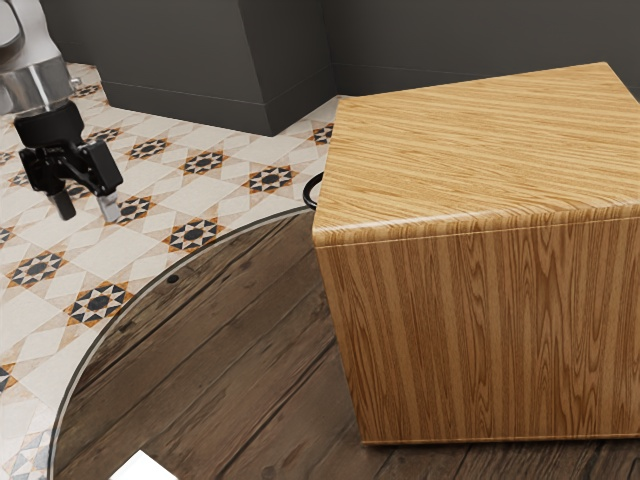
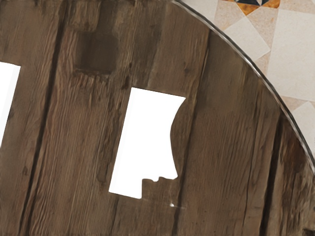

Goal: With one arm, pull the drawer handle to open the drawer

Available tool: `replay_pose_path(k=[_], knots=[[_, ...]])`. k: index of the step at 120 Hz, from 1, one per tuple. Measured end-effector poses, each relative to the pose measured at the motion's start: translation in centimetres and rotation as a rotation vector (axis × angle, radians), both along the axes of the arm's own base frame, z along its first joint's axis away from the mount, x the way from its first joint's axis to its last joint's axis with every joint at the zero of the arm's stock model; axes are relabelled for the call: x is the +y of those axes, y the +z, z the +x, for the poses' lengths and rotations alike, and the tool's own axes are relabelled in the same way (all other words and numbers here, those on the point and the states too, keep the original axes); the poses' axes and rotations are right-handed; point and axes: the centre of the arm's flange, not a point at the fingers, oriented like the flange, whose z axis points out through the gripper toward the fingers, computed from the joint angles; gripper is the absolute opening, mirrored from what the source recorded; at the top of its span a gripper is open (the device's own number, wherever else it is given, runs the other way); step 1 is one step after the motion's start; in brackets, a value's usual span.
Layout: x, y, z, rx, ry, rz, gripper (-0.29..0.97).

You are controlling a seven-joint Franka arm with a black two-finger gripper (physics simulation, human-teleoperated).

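A light wooden drawer cabinet [image 1: 480, 250] stands on the round dark wooden table [image 1: 220, 340], at the exterior view's right. A thin dark curved handle [image 1: 310, 190] peeks out from behind the cabinet's upper left corner; the drawer front itself faces away and is hidden. My black gripper [image 1: 87, 208] hangs at the exterior view's upper left, above the tiled floor and well to the left of the handle. Its fingers are spread apart, open, with nothing between them. The wrist view looks down on the table's planks [image 2: 74, 147].
A patterned tile floor [image 1: 200, 160] surrounds the table, with dark grey walls [image 1: 200, 50] behind. A white flat patch [image 2: 147, 142] lies on the table under the hand, and a white corner [image 1: 140, 468] shows at the table's near edge. The table rim [image 2: 256, 73] curves past the floor.
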Motion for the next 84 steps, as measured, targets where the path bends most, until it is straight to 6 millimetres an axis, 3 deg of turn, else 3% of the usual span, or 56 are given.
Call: replay_pose_path(k=[31, 36, 43, 48, 61, 84], knots=[[-0.3, 0.1, 0.1, -0.004, -0.005, 0.005, 0.68], [-1.2, 2.4, -1.1, -0.041, -0.007, 0.029, 0.68], [-3.1, 7.5, -3.7, -0.138, -0.014, 0.082, 0.68], [-4.1, 9.7, -4.2, -0.205, -0.025, 0.109, 0.68], [-7.8, 11.1, -1.0, -0.366, -0.112, 0.077, 0.68], [-13.8, 7.6, 6.3, -0.461, -0.227, -0.025, 0.68]])
